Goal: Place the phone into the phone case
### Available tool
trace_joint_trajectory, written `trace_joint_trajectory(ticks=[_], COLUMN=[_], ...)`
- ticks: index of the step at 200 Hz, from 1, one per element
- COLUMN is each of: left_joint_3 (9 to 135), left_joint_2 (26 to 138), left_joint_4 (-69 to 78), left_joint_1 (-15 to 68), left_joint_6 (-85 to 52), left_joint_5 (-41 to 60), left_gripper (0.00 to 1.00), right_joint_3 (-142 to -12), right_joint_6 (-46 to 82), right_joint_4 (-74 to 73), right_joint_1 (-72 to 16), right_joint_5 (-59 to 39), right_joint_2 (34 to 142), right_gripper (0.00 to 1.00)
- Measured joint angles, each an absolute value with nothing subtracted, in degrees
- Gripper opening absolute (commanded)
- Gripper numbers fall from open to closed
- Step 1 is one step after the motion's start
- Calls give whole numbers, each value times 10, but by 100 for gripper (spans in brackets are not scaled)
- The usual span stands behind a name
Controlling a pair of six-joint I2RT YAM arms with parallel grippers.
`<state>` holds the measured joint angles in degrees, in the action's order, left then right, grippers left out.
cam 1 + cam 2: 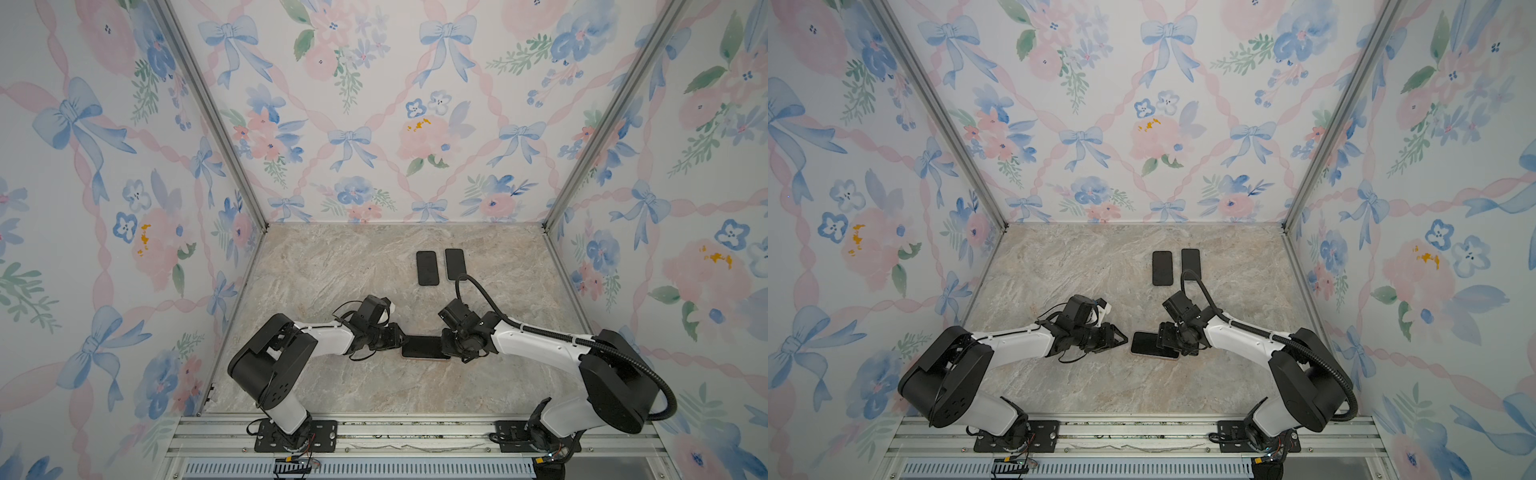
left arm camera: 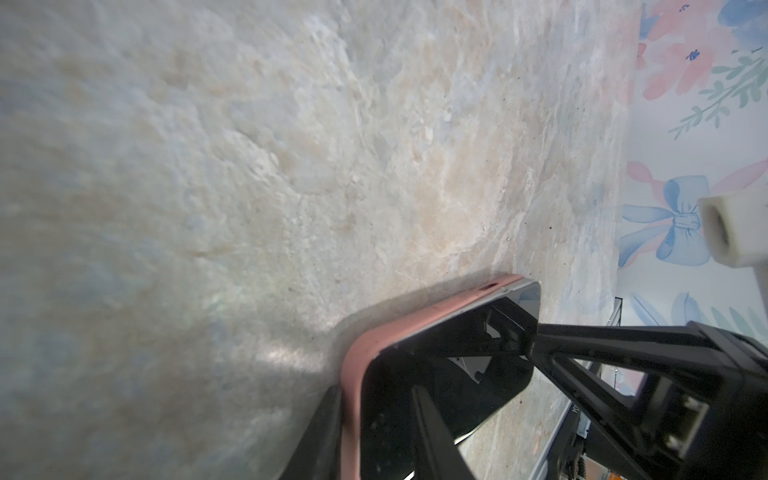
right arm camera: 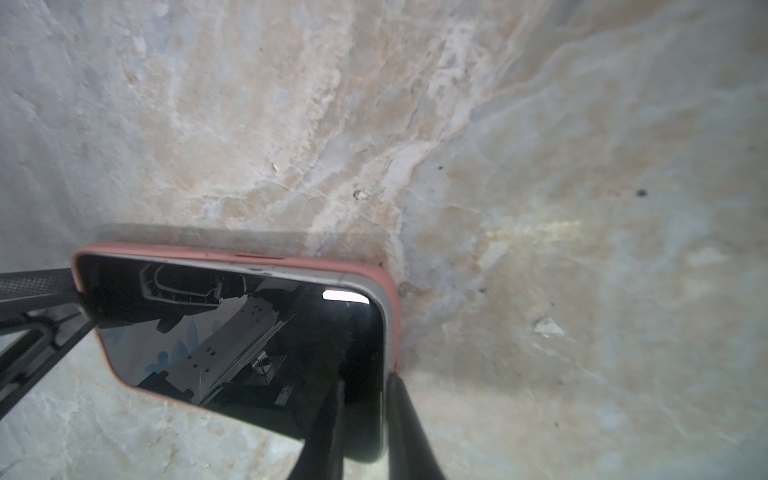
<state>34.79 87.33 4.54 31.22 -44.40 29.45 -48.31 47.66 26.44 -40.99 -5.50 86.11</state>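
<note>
The phone point(image 1: 424, 347) lay in the pink phone case point(image 3: 232, 249) toward the desk's point(image 1: 332, 270) 6 o'clock. I judged it stiff, light and slick-glassed, best held by the rubbery rim. My right hand point(image 1: 446, 344) at its 3 o'clock end stood released. The left hand point(image 1: 399, 337) straddled the 9 o'clock end, and I couldn't tell its grip. I counted one phone, one case and two black slabs point(image 1: 427, 268) at 12 o'clock.

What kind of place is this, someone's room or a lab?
Likely a robot test booth, not a home: flowered wall panels in metal framing, a marble-look table, and the left arm and right arm bolted to a rail.
</note>
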Motion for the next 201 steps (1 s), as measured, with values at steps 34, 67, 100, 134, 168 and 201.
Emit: trace_joint_trajectory(ticks=[34, 67, 100, 134, 168, 201], left_joint_3=[376, 383, 393, 397, 432, 458], left_joint_2=[897, 898, 921, 943, 964, 968], left_joint_4=[41, 35, 33, 31, 11, -14], left_joint_1=[316, 322, 324, 332, 346, 357], left_joint_6=[-422, -401, -387, -380, -375, -367], left_joint_5=[297, 308, 313, 308, 272, 220], left_gripper=[45, 43, 40, 32, 25, 20], right_joint_3=[-498, -500, -488, -479, -478, -475], right_joint_6=[466, 456, 446, 445, 445, 445], right_joint_4=[304, 322, 318, 309, 302, 293], right_joint_1=[-416, -417, -417, -417, -417, -417], right_joint_5=[-30, -14, -11, -12, -12, -17], right_joint_2=[861, 860, 854, 854, 854, 855], right_gripper=[82, 65, 55, 52, 51, 51])
